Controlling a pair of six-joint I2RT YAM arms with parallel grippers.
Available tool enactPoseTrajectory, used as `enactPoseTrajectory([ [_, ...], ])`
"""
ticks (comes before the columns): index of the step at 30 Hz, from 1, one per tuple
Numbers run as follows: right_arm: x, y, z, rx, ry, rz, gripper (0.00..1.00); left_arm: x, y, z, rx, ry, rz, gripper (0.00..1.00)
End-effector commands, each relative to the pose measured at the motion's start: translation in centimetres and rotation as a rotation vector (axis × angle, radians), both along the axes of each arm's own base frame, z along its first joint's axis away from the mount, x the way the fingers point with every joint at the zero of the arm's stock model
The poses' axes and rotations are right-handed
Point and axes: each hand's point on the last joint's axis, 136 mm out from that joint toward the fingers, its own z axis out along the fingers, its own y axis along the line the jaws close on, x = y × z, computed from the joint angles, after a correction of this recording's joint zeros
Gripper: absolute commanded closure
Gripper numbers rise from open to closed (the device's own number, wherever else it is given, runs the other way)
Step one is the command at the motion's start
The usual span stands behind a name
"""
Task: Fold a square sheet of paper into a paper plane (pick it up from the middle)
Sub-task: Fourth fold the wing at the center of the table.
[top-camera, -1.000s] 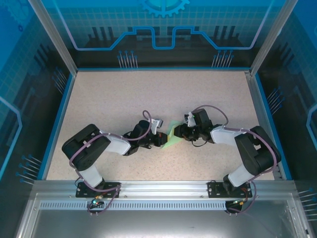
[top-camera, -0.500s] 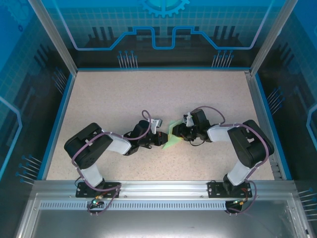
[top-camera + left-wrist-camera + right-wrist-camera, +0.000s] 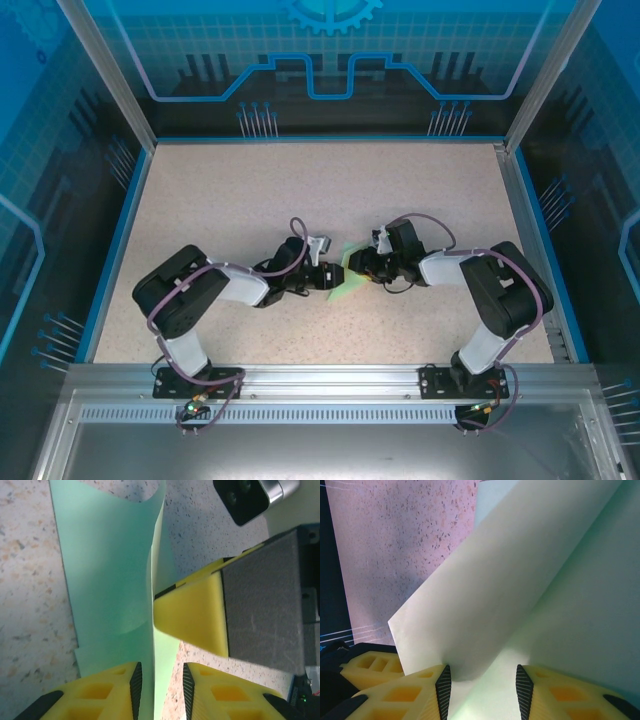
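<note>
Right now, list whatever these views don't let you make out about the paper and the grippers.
Top external: the square sheet of paper is small and half covered by the left gripper and right gripper; its creases are unreadable.
Right wrist: a raised flap hides whether the right gripper pinches the sheet.
Left wrist: the sheet's top edge is cut off by the frame.

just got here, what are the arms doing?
Both arms meet mid-table over the square sheet of paper, partway through folding it. One flap stands up off the table. The left gripper is open, with the raised paper running between its fingers. The right gripper, also open, has both fingers on one side of the flap, one finger touching it. It isn't a plane shape yet.
</note>
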Motion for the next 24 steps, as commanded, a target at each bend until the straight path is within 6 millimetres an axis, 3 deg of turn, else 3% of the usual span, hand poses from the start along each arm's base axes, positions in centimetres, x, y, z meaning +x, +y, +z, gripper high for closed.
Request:
enactPoseTrajectory([
  [1,0.2,-0.7,-0.5,-0.005,0.011,-0.026,0.58,0.3,-0.4,-0.4,0.009,0.01,-0.027,0.69],
  [14,0.1,-0.8,-0.6,-0.015,0.003,-0.019,0.59,0.2,-0.8,-0.9,-0.018,0.068,-0.038,0.81],
  [19,-0.1,-1.0,-1.0,-0.028,0.018,-0.019,0.59,0.5,-0.4,-0.2,-0.042,0.068,-0.032,0.76],
  [24,-0.3,-1.4,-1.7,-0.066,0.044,-0.027,0.59,0.6,0.8,1.0,-0.022,0.059,0.005,0.65],
])
